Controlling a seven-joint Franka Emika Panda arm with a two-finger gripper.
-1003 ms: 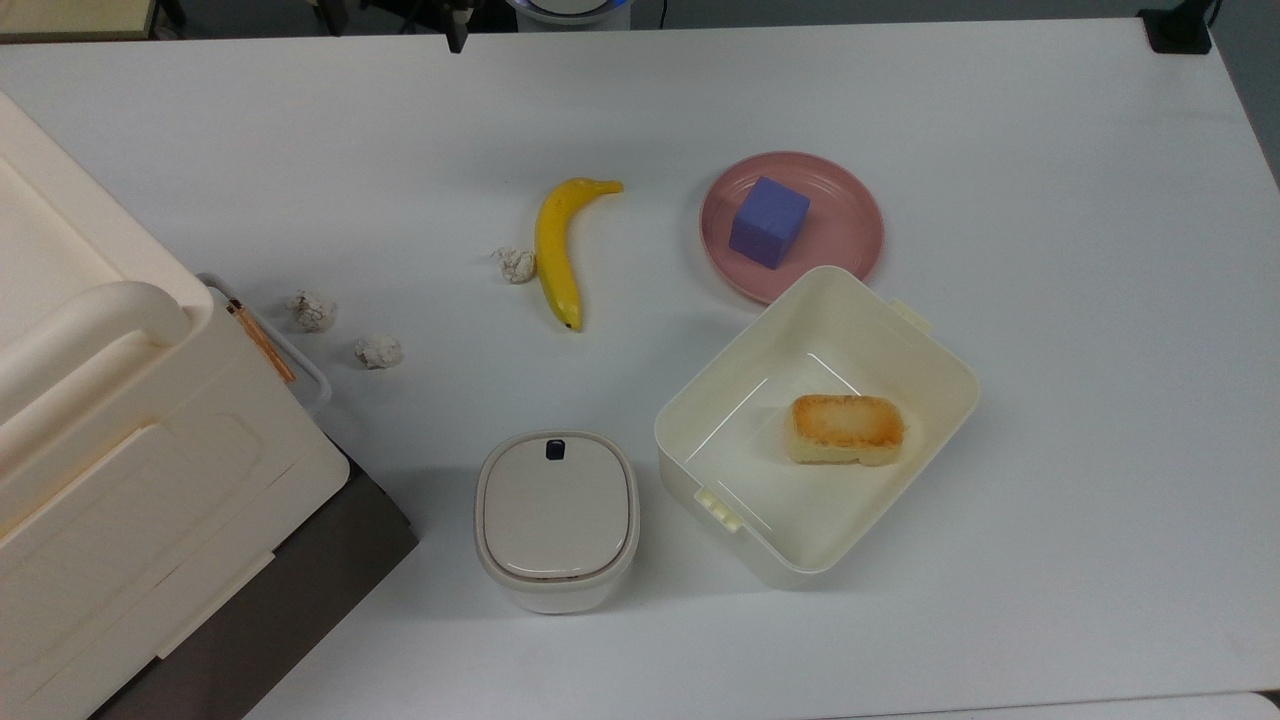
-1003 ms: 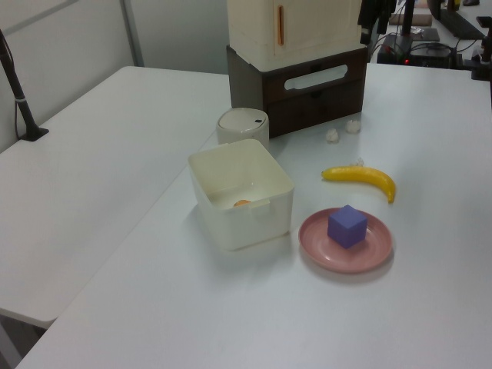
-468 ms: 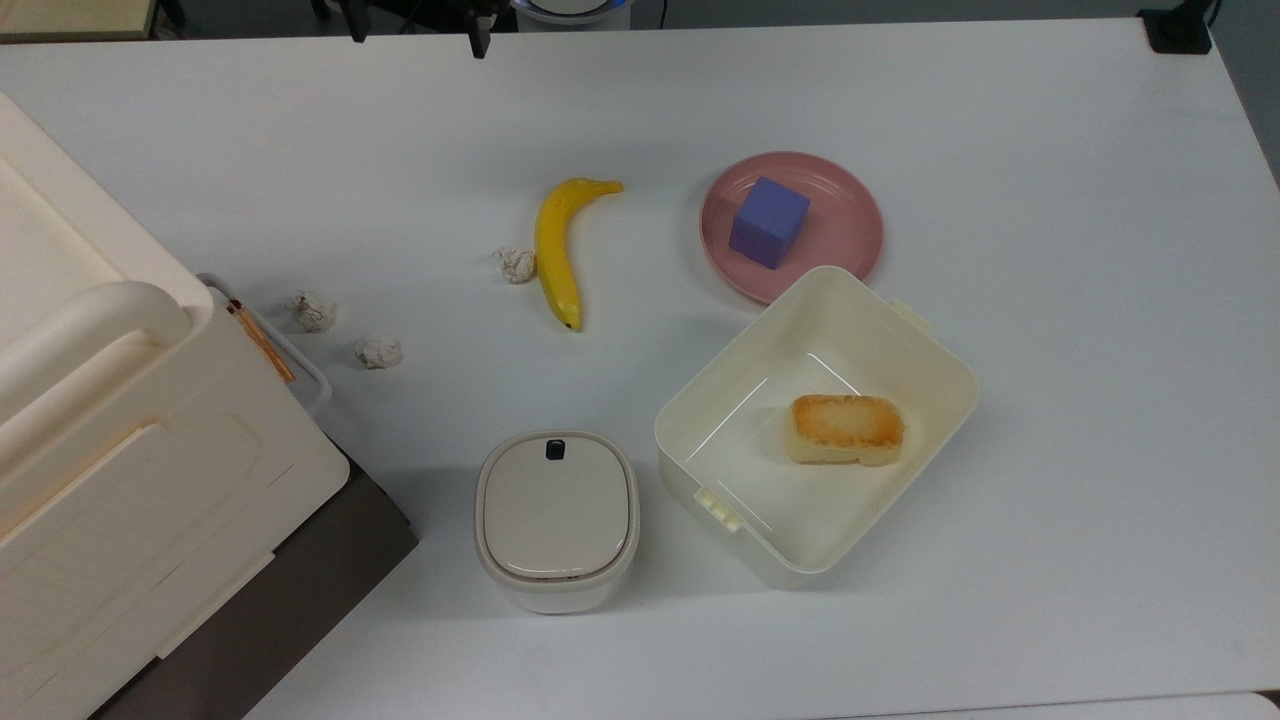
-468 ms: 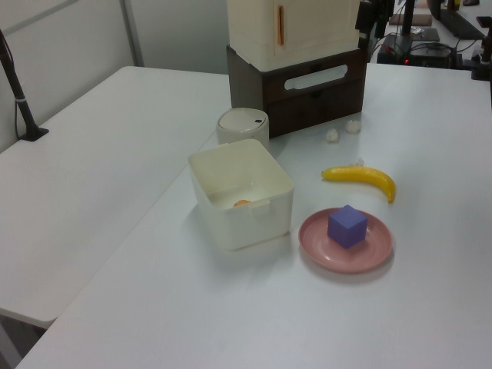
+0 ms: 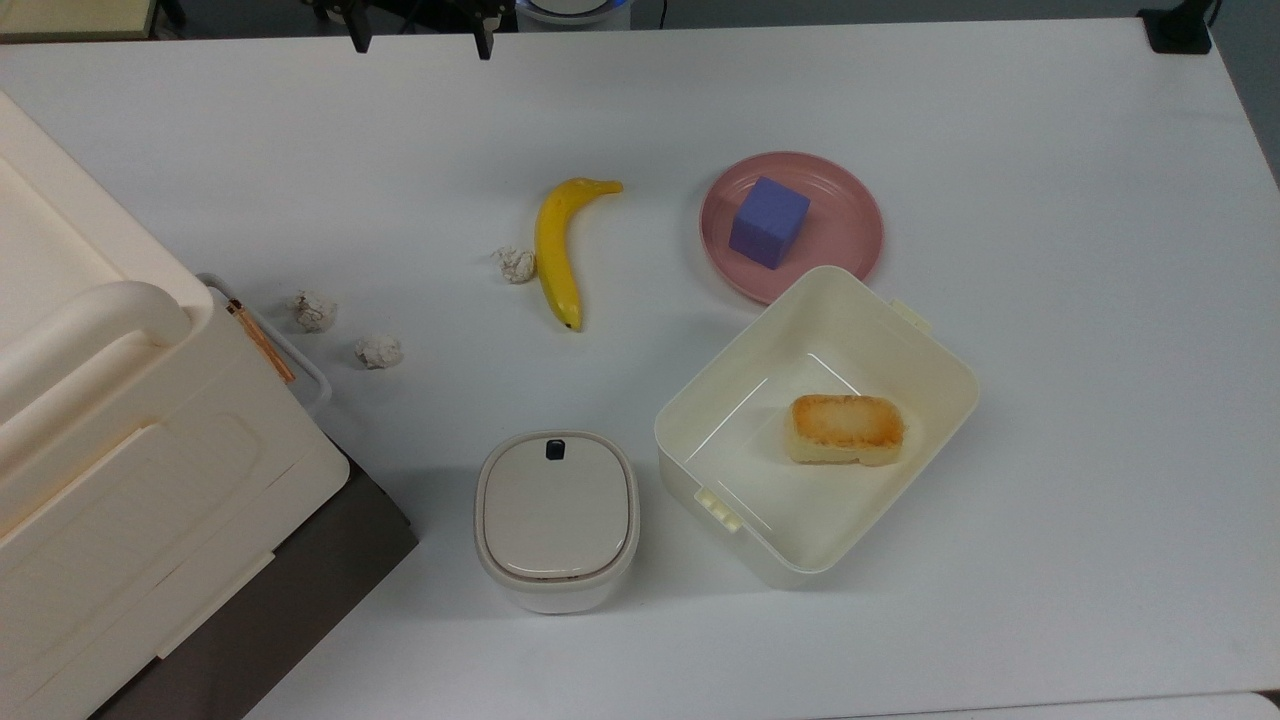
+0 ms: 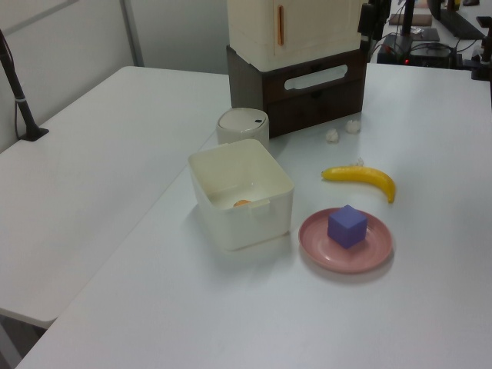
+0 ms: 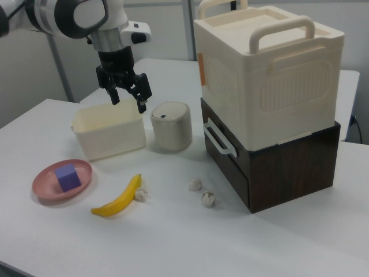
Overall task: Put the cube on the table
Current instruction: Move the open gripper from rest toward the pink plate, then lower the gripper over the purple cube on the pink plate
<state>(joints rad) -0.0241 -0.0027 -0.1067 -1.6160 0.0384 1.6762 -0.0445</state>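
Purple-blue cube (image 5: 768, 222) resting on round pink plate (image 5: 850, 225), gripper (image 7: 128, 97) spread and empty, raised well clear of the white tabletop (image 5: 1080, 300).

Seen in the right view: gripper hanging fingers-down well away from the cream open-topped plastic box (image 7: 108, 131) and the small round lidded beige container (image 7: 171, 126), touching neither. In the top view: two dark fingertips (image 5: 484, 42) showing at the upper edge, well apart from the cube. Plate just beside the box, golden-brown bread piece (image 5: 846, 428) lying inside the box. Yellow banana (image 5: 556, 250) to the top view's left of the plate, crumpled white paper ball (image 5: 516, 264) touching it. Large cream handled case (image 7: 266, 75) stacked on a dark brown base.
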